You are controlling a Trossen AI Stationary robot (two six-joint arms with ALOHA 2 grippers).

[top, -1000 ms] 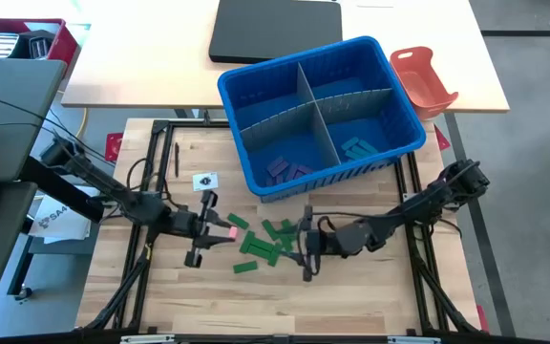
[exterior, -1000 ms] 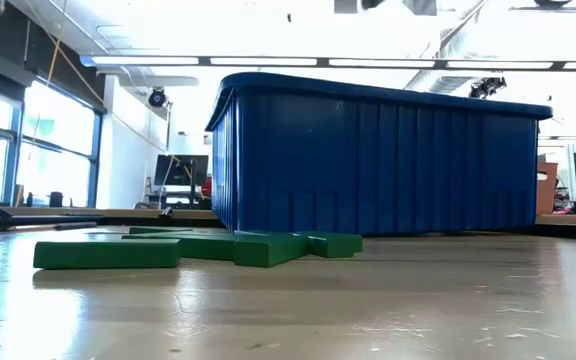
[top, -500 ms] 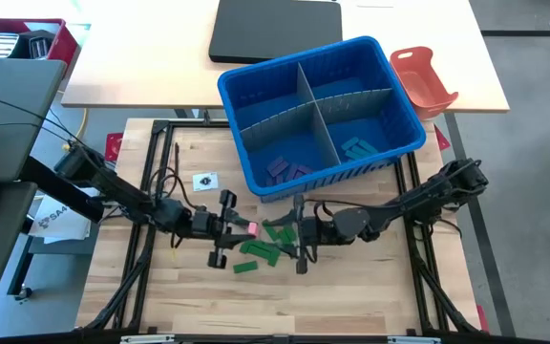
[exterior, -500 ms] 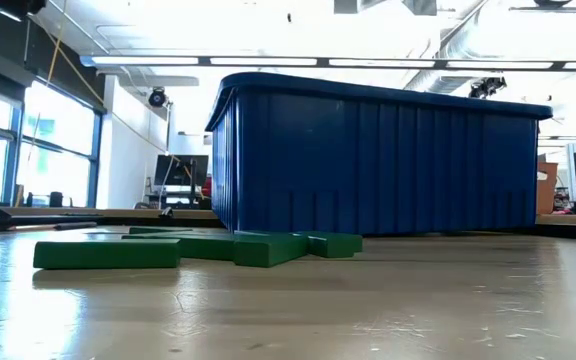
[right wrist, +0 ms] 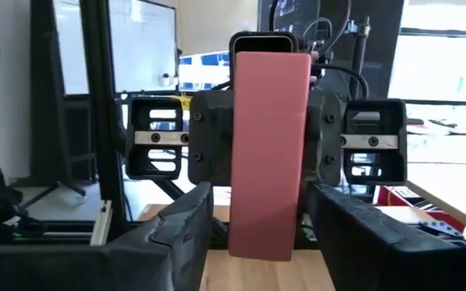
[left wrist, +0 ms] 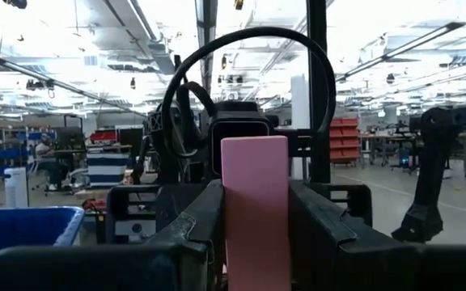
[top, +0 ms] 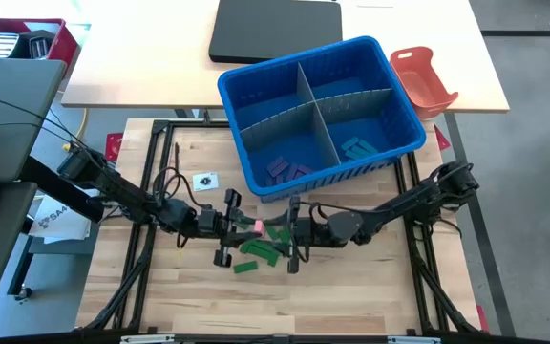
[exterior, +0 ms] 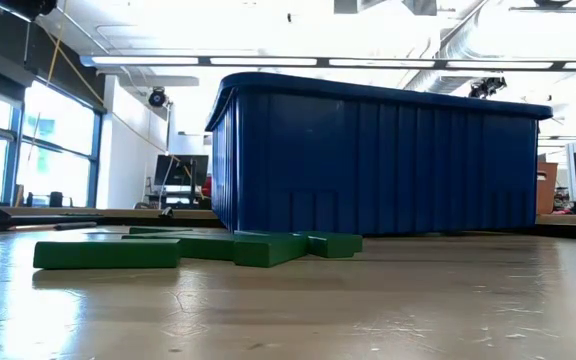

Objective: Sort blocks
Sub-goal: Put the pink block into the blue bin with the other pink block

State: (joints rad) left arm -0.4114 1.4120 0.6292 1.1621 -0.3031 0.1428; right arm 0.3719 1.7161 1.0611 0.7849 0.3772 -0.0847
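High view: the blue bin [top: 321, 113] stands behind both arms, purple blocks [top: 286, 169] in one compartment and teal blocks [top: 358, 147] in another. In front, green blocks [top: 261, 247] lie loose on the table [top: 351, 287]. The left gripper [top: 254, 227] and right gripper [top: 285, 232] face each other above them. Only the wrist views show the pink block [left wrist: 254, 212] upright: the left fingers clamp it, while the right fingers stand apart on either side.

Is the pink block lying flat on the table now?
No, the left gripper holds the pink block upright between its fingers, facing the right gripper.
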